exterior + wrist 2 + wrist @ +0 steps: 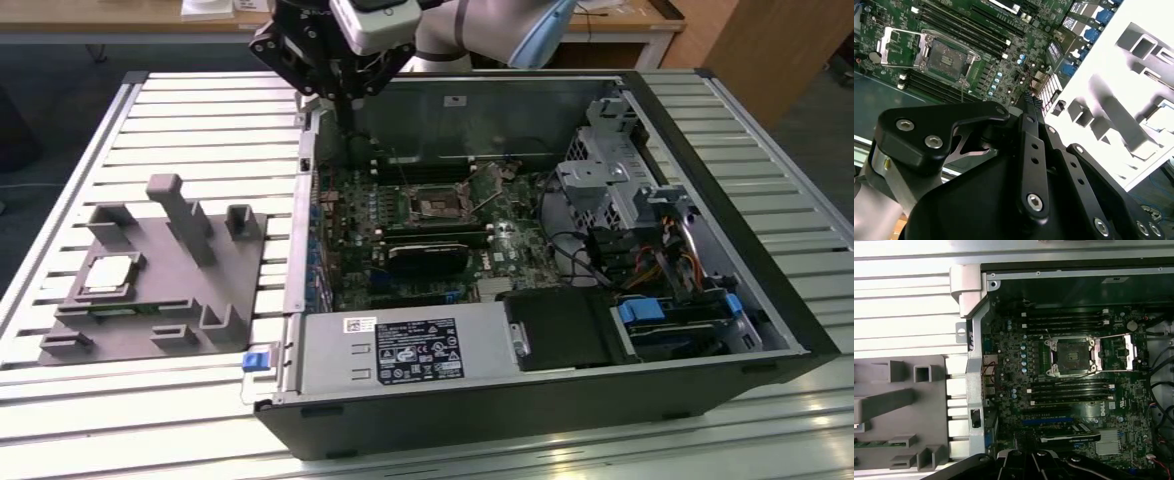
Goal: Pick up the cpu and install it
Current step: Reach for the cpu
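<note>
- The tool (348,128) hung over the far corner of the open computer case (534,410), on the exterior view's left.
- The tool's fingers were closed together, tip to tip, with nothing held between them; in the second wrist view the tool (1028,99) narrowed to one point above the motherboard (1004,30).
- The cpu (107,275) lay flat in a recess of the grey fixture plate (167,295), on the bench (200,110) at the exterior view's left of the case.
- The cpu was well apart from the tool and nothing touched it.
- The socket (438,203) sat in the far half of the motherboard, inside the case.
- In the first wrist view the socket (1072,356) appeared empty, its metal frame (1126,352) swung open beside it.
- A black card (427,255) lay just on the near side of the socket.
</note>
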Action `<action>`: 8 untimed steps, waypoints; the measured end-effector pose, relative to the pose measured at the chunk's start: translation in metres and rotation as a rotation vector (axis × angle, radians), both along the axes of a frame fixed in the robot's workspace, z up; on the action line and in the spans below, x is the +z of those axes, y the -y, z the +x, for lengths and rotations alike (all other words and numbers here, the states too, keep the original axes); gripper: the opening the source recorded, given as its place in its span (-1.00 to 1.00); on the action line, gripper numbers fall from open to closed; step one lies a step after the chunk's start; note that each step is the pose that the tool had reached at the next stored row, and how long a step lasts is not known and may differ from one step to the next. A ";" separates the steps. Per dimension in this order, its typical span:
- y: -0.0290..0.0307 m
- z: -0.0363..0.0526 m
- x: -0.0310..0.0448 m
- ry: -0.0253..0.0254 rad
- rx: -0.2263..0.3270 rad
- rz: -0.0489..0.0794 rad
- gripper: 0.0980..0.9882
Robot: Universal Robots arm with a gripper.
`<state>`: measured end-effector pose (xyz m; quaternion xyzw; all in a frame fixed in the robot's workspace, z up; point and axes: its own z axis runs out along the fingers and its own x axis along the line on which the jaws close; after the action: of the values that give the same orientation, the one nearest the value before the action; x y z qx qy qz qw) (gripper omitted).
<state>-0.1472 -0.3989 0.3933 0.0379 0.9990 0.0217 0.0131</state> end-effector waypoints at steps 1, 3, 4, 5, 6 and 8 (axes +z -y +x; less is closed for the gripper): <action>0.0000 -0.0002 0.0000 0.0000 0.000 0.000 -0.98; 0.0000 -0.0007 0.0000 0.0000 0.000 0.000 -0.98; 0.0000 -0.0009 0.0000 -0.0001 0.000 0.000 -0.98; 0.0000 -0.0011 0.0000 0.0000 0.000 0.000 -0.98; 0.0000 -0.0013 0.0000 -0.0001 0.000 0.000 -0.98; 0.0000 -0.0018 0.0000 -0.0001 0.000 0.000 -0.98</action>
<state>-0.1489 -0.3989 0.3933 0.0379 0.9990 0.0217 0.0131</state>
